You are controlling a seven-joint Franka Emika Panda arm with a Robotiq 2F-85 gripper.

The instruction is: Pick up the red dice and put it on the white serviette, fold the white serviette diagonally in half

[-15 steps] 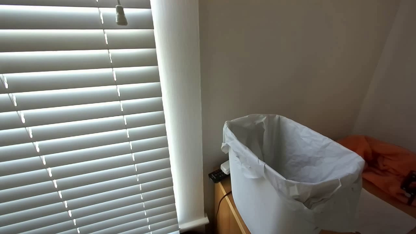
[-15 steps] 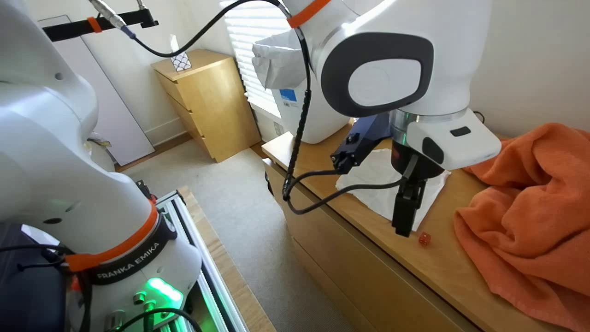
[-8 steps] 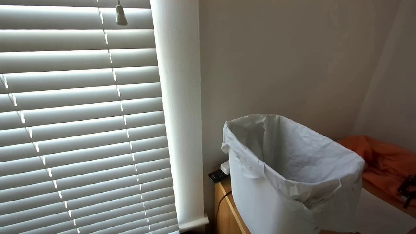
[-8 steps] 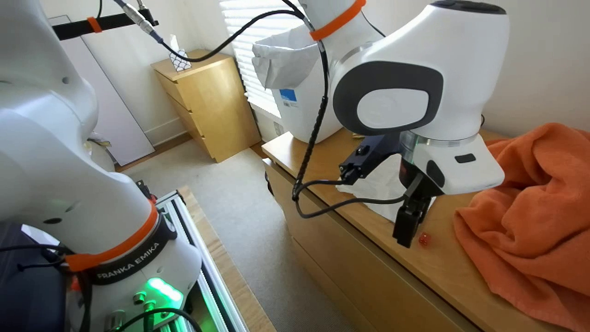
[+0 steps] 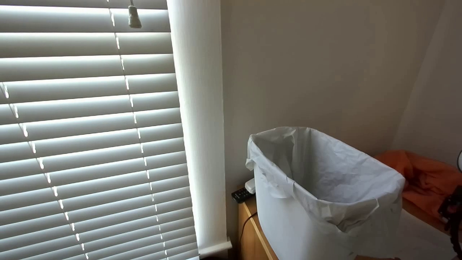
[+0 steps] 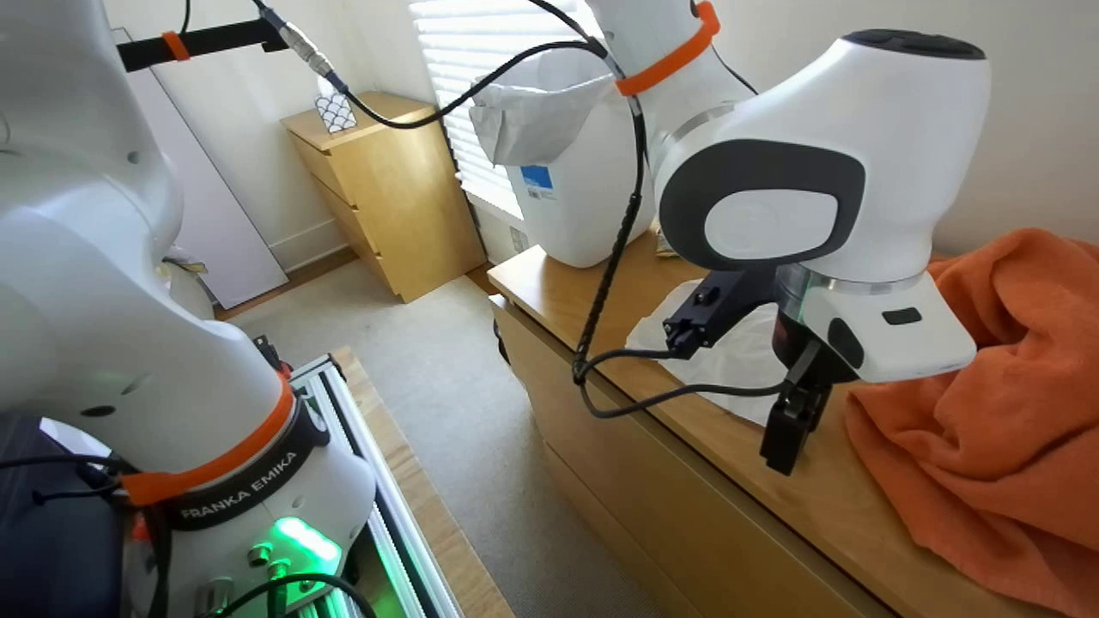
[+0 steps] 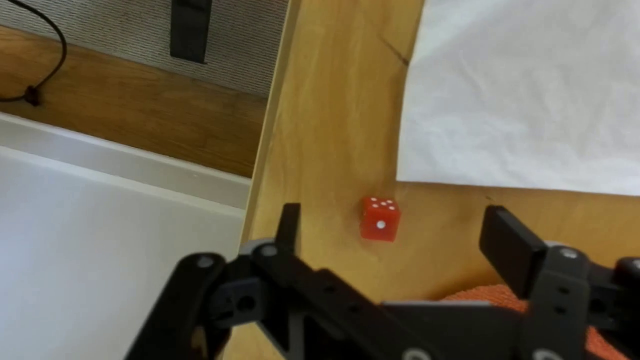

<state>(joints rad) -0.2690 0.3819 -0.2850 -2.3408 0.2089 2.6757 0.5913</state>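
The red dice rests on the wooden dresser top, just off a corner of the white serviette. In the wrist view my gripper stands open, its fingers well apart, with the dice showing in the gap but touched by neither one. An exterior view has the gripper low over the dresser, hiding the dice behind it. The serviette lies flat and unfolded there, partly covered by the arm. At the right edge of an exterior view, dark parts of the gripper come into sight.
A crumpled orange cloth lies close beside the gripper on the dresser. The white lined bin stands at the dresser's far end. The dresser's front edge runs near the left finger. A cable loops from the wrist.
The arm has come down and shifted right in an exterior view. Its fingers now cover the dice, which showed beside them before. The serviette has not moved.
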